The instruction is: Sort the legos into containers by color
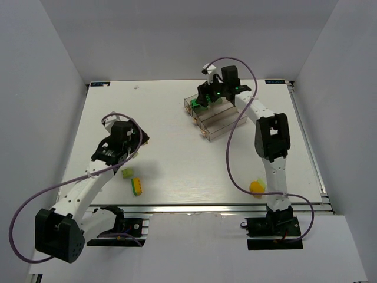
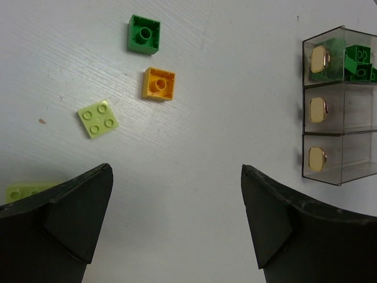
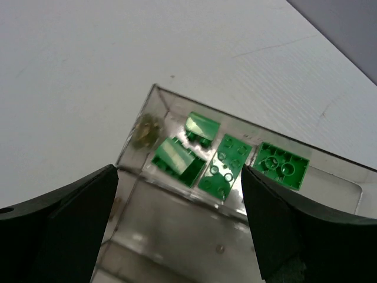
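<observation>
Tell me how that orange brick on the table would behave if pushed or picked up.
The orange brick looks like hard plastic, so probably stiff and light. It sits flat, so a push should slide it, not roll it. Its smooth sides might slip.

The surface (image 1: 177,159) is plain white. Loose on it are a dark green brick (image 2: 144,35), an orange brick (image 2: 158,84) and a pale yellow-green brick (image 2: 97,118). A yellow brick (image 1: 257,187) glows against the white right arm. The containers (image 2: 347,165) are clear with a brownish tint, and each end bears a cream oval (image 2: 318,109) ringed in gold. The bricks in one trough (image 3: 224,168) are all dark green. The left pincer (image 2: 177,171) and right pincer (image 3: 179,171) are black, and the cables (image 1: 230,58) are purple.
</observation>
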`<state>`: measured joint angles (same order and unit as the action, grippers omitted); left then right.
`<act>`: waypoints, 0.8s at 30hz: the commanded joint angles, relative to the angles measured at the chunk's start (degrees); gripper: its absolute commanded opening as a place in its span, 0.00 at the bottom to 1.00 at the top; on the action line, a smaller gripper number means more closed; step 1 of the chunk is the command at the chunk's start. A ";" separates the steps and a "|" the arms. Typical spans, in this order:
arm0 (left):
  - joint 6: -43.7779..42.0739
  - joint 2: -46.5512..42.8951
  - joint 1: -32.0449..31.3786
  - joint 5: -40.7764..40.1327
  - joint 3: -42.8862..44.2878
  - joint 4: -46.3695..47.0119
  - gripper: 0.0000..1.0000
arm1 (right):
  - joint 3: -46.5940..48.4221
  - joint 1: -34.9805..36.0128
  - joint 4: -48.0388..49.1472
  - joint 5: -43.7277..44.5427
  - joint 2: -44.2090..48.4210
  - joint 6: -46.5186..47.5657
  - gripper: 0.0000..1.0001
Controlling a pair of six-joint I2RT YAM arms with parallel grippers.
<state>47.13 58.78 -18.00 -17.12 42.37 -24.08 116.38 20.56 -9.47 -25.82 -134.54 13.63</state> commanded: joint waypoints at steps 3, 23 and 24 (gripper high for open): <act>-5.29 7.81 2.09 0.59 9.02 -0.09 0.92 | -9.66 -2.62 -5.09 -22.73 18.50 12.28 0.88; -22.79 42.54 8.06 1.30 32.51 -8.10 0.78 | -44.74 -2.54 -23.40 -20.23 57.02 32.78 0.64; -22.96 43.25 8.50 1.39 32.51 -7.48 0.78 | -45.44 -2.54 -22.96 -20.32 57.46 32.00 0.64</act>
<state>27.03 101.78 -11.14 -14.85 72.84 -31.99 72.16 18.11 -30.70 -46.15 -79.83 43.59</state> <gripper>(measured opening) 0.784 0.637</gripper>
